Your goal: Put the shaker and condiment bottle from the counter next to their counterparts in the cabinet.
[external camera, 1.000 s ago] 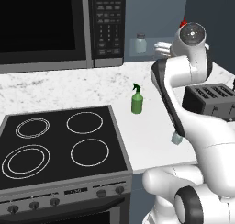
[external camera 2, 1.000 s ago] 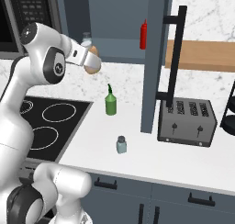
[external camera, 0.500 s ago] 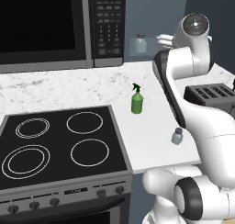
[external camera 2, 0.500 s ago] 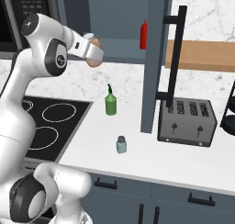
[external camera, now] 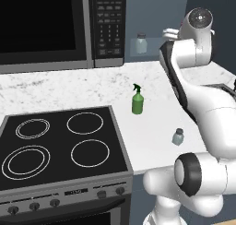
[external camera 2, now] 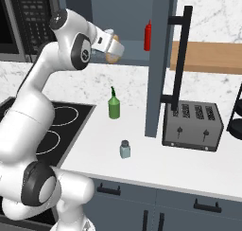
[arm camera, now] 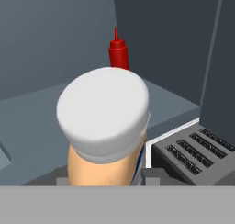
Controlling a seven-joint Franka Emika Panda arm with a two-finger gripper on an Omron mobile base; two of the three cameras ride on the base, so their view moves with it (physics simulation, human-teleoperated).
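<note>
My gripper (external camera 2: 111, 48) is shut on the condiment bottle (external camera 2: 112, 57), held in the air in front of the open cabinet (external camera 2: 127, 7). In the hand view the bottle's cream cap (arm camera: 103, 108) and orange body sit between my fingers. The slim red squeeze bottle (arm camera: 118, 51) stands on the blue-grey shelf (arm camera: 174, 106) just beyond it, and it is also seen from the right as the red bottle (external camera 2: 148, 36). A pale shaker with a grey cap (external camera: 141, 43) stands in the cabinet. The other shaker (external camera 2: 125, 149) stands on the white counter (external camera 2: 156, 161), apart from the arm.
A green spray bottle (external camera 2: 113, 104) stands mid-counter. The open cabinet door (external camera 2: 159, 59) with a black handle (external camera 2: 179, 59) hangs to the right. Below it sits a dark toaster (external camera 2: 193, 126). The microwave (external camera: 55, 26) and black stovetop (external camera: 60, 145) lie left.
The arm has carried the condiment bottle up and to the right, closer to the cabinet shelf and the red bottle. The shaker and the spray bottle on the counter have not moved.
</note>
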